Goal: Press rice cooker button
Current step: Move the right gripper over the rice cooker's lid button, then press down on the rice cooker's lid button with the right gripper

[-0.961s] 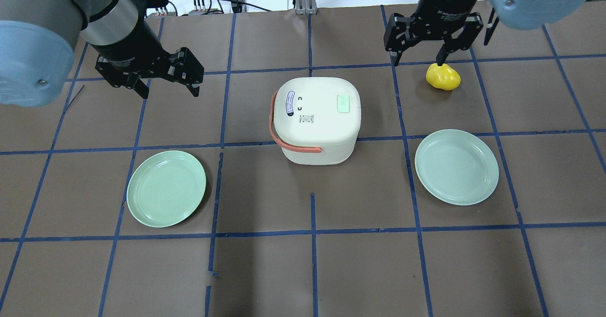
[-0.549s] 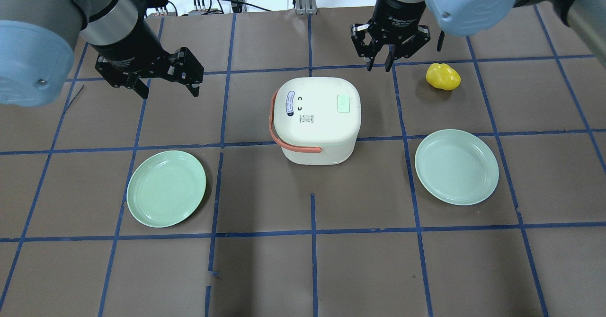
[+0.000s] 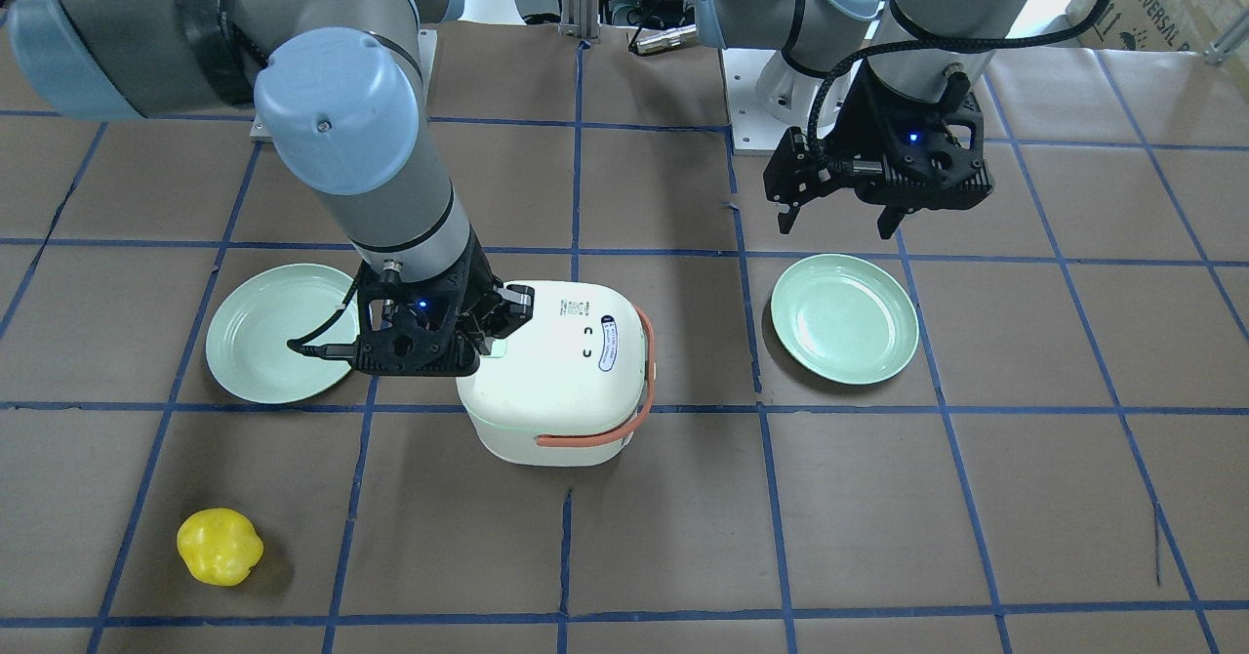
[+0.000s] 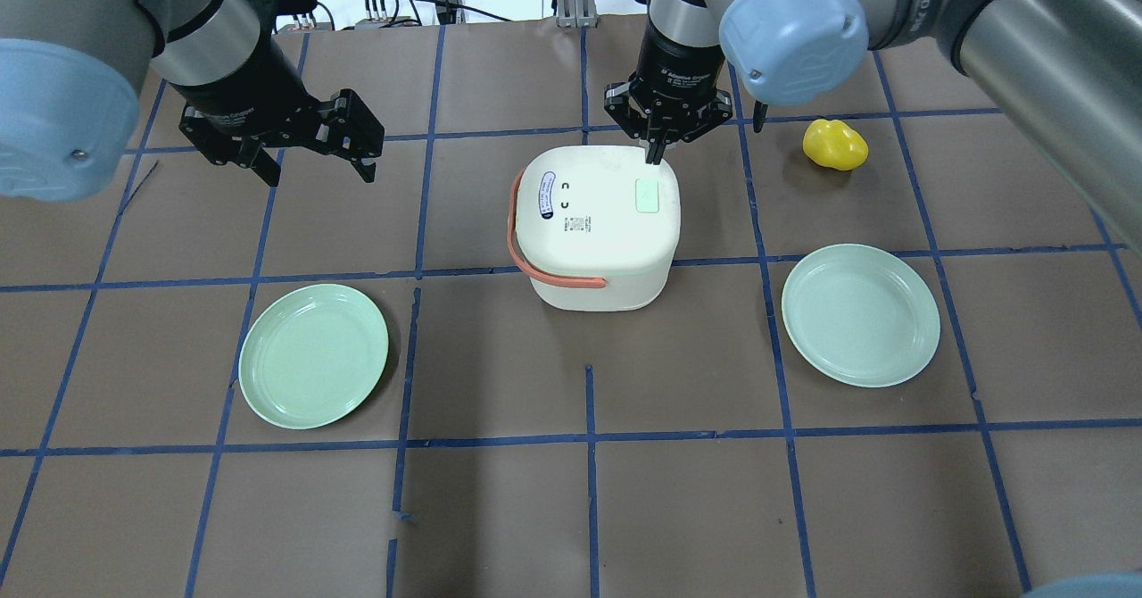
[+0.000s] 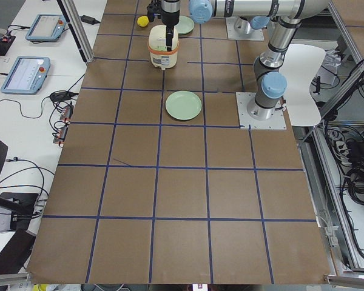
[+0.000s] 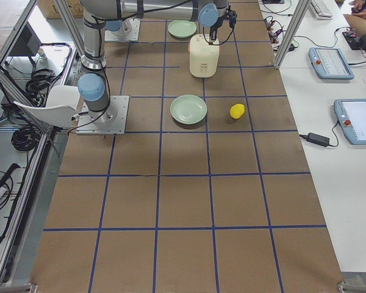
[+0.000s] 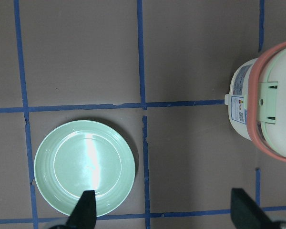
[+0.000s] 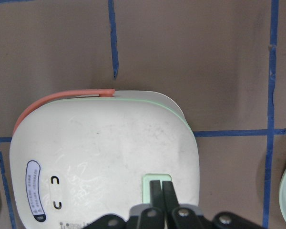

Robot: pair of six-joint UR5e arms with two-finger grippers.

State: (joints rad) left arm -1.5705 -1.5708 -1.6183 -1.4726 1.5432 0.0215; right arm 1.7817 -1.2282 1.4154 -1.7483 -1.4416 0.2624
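The right jaws have swung away from the yellow bell pepper (image 4: 834, 144) and over the rice cooker (image 4: 596, 228), pinching shut, empty, on the way. That looks like readying a poke: the green button (image 4: 647, 195) lies just beneath their tips. From overhead the alignment is doubtful, but the right wrist view shows the tips squarely over it, though I can't tell if they touch. The left jaws hang wide open, well off to the side.
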